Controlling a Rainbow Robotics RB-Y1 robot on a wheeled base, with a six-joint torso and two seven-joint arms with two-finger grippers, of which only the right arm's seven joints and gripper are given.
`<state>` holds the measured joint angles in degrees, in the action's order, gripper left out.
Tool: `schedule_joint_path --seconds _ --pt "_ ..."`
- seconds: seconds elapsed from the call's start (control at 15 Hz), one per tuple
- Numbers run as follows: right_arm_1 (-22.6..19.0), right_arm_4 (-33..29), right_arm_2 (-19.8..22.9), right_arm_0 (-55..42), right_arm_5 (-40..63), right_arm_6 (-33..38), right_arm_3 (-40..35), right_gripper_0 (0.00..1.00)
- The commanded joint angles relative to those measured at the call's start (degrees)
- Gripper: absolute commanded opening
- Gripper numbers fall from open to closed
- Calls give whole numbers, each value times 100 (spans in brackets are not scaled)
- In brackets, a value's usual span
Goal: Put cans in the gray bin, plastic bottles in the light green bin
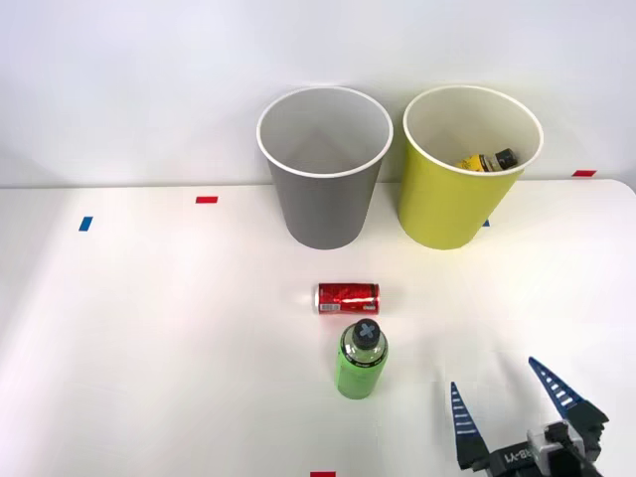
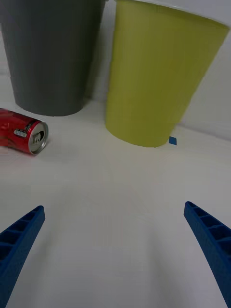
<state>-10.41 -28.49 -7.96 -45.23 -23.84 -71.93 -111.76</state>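
A short red can (image 1: 348, 297) (image 2: 21, 136) lies on its side on the white table, in front of the gray bin (image 1: 325, 171) (image 2: 50, 53). Just nearer to me a bright green bottle (image 1: 361, 360) with a dark gray cap stands upright. The light green bin (image 1: 465, 169) (image 2: 161, 72) stands to the right of the gray one, and a yellow-labelled bottle (image 1: 485, 161) with a black cap lies inside it. My right gripper (image 1: 507, 402) (image 2: 115, 240) is open at the table's near right, empty, to the right of the green bottle and apart from it.
Small red tape marks (image 1: 206, 200) and blue tape marks (image 1: 85, 224) dot the white table (image 1: 149, 338). A white wall rises behind the bins. Another red mark (image 1: 322, 474) sits at the table's front edge.
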Motion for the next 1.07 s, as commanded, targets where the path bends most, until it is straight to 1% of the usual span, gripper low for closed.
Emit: schedule_joint_path --seconds 0.07,0.33,0.4,0.6,0.67,0.8,1.07 --pt "-40 564 -197 129 -613 -348 700 100" --pt "144 652 -478 208 -1431 -523 1271 100" --pt "153 722 -575 234 -1729 -849 1412 100" --pt "30 1399 -909 217 -1932 -1675 1491 100" --pt "-23 1645 -953 208 -1932 -1842 1491 100" --pt "-40 1970 -944 102 -1932 -2070 1491 100" --pt "30 2014 -830 -3 -1932 -2079 1491 100"
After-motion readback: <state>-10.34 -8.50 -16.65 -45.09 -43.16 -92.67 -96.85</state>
